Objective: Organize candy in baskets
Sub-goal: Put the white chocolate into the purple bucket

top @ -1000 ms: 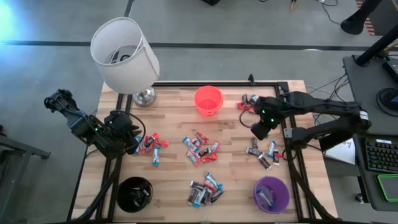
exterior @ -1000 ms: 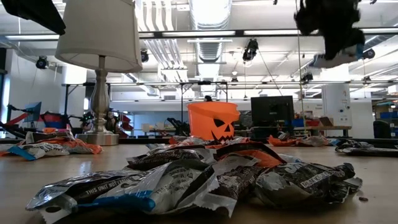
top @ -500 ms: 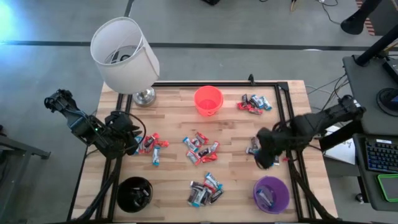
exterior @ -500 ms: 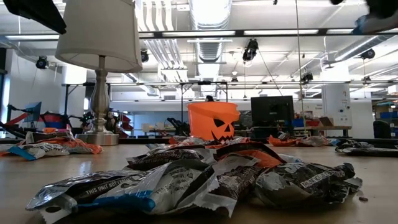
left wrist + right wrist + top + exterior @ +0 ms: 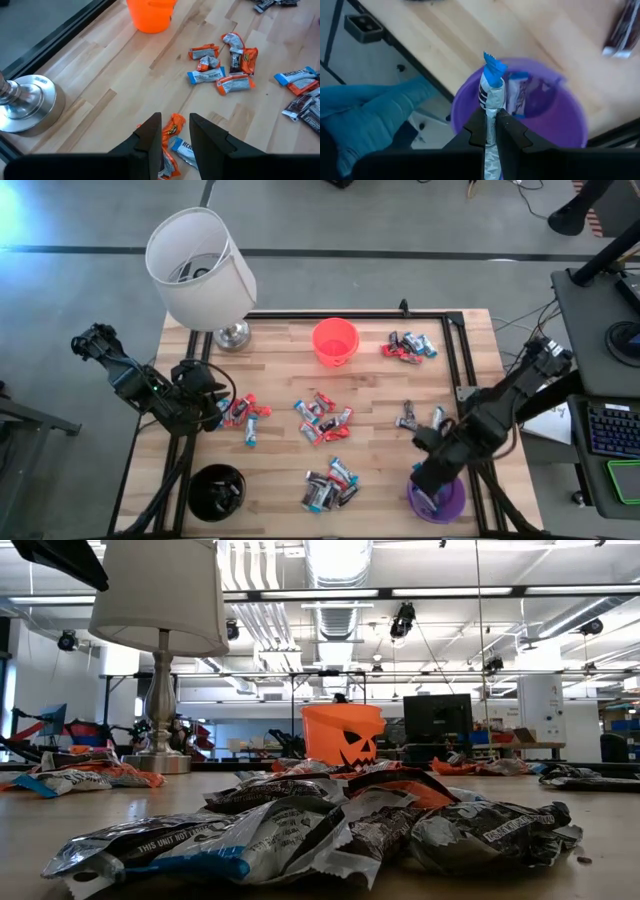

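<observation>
Wrapped candy lies in several heaps on the wooden table: a left heap [image 5: 245, 415], a middle heap [image 5: 322, 418], a near heap [image 5: 330, 485], and two on the right [image 5: 420, 420] [image 5: 408, 345]. The orange basket [image 5: 335, 340] stands at the far middle and the black basket [image 5: 216, 492] at the near left. The purple basket [image 5: 455, 502] stands at the near right. My right gripper [image 5: 428, 480] hangs over the purple basket [image 5: 570, 107], shut on a blue-and-silver candy [image 5: 492, 92]. My left gripper [image 5: 175, 131] is open above the left heap [image 5: 172, 125]. My right gripper pinches the blue-and-silver candy between its two fingers [image 5: 479, 125], on the silver part [image 5: 492, 107] below its crimped blue end. The fingers slant down from above. The candy sticks out past the fingertips, lifted clear, over the purple basket's mouth.
A lamp with a white shade [image 5: 200, 268] and a metal foot [image 5: 233, 335] stands at the far left corner. A black frame rail [image 5: 452, 350] runs along the table's right side. Candy [image 5: 520, 95] lies inside the purple basket.
My right gripper has swung from the far-right heap toward the table's near edge, along the right side, and now hangs over the purple basket. It has stayed shut on the candy all the way.
</observation>
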`<state>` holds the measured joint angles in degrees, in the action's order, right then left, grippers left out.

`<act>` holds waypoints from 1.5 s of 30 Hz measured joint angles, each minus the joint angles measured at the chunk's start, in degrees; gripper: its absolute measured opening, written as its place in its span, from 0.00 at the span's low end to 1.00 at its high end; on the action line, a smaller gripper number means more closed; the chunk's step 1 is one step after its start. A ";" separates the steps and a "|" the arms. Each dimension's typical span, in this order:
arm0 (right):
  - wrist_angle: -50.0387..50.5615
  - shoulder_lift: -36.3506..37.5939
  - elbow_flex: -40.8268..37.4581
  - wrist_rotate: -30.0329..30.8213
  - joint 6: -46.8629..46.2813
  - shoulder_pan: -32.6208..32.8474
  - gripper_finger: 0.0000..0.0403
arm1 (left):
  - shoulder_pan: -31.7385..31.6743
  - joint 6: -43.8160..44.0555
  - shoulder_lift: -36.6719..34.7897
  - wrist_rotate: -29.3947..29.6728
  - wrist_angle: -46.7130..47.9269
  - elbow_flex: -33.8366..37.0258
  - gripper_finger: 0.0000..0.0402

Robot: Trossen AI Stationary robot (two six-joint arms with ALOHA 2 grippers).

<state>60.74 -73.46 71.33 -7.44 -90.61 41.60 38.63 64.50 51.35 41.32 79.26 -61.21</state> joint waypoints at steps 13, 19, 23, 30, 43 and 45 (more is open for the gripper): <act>4.61 -7.23 6.63 -0.02 -1.42 3.53 0.03 | 0.04 -2.13 -0.02 -0.31 -0.04 0.00 0.20; 9.26 -7.34 7.12 -1.43 -4.55 3.55 0.04 | 0.04 -3.73 0.00 -0.48 -0.66 0.00 0.20; 9.37 -6.88 7.12 -3.38 -4.88 3.55 0.12 | 0.04 -5.27 0.00 -2.46 -1.69 0.00 0.20; 9.47 -6.87 7.12 -3.30 -2.58 3.66 0.30 | 0.02 -5.54 0.05 -3.34 -2.16 0.00 0.21; 24.66 -6.74 7.12 13.51 -2.68 -0.94 0.39 | -0.02 0.16 0.11 -4.20 -2.13 0.00 0.35; 24.67 -6.57 7.12 16.16 -1.31 -2.92 0.38 | -0.02 2.67 0.43 -4.20 -2.12 0.00 0.35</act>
<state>85.41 -80.03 78.46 8.71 -91.93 38.68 38.61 67.17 51.78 37.12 77.14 -61.21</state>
